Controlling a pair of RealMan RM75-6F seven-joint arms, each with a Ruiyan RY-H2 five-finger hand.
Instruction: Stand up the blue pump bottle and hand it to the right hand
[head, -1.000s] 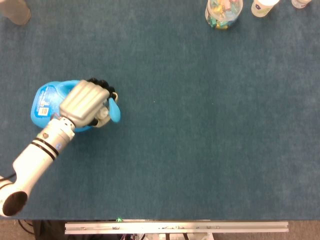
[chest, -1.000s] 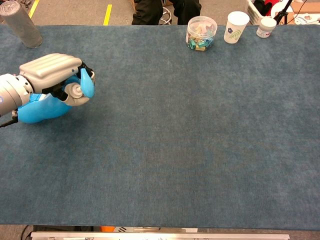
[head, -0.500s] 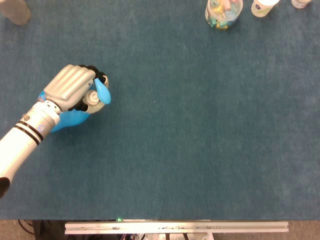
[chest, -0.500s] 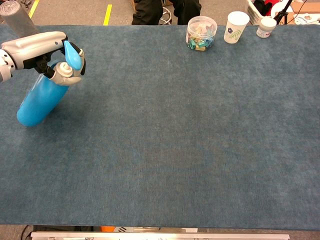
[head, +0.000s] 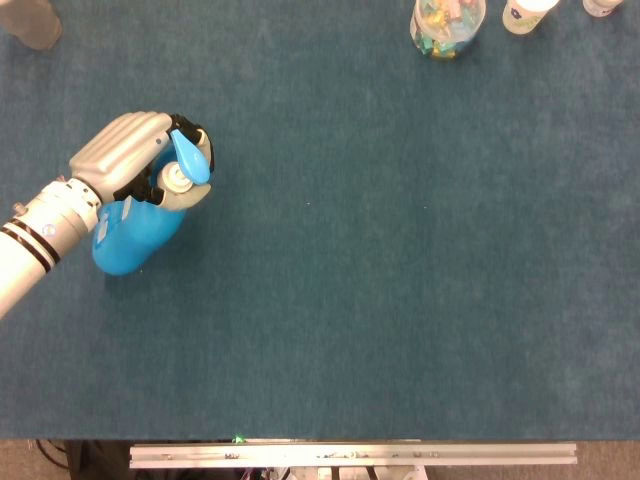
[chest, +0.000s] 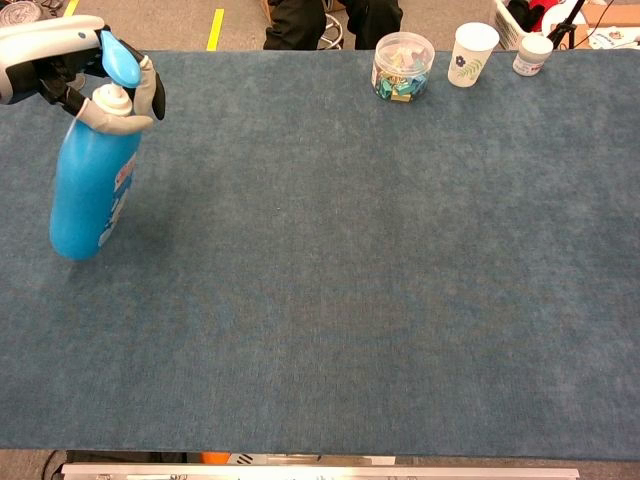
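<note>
Blue carpeted table (chest: 380, 280) filling both views. At 9 o'clock on the table, blue pump bottle (chest: 90, 185) tilted well over, not yet upright — pump head (chest: 122, 60) at top. Left hand (head: 135, 165) wrapped around the bottle's neck just under the pump, fingers (chest: 150, 90) curled closed on it. Right hand not seen in either view. Along the far edge, near 1 o'clock: clear tub of coloured bits (chest: 403, 66), white paper cup (chest: 471, 54) just beside it, small white jar (chest: 532, 54) further right — all well apart from the bottle.
</note>
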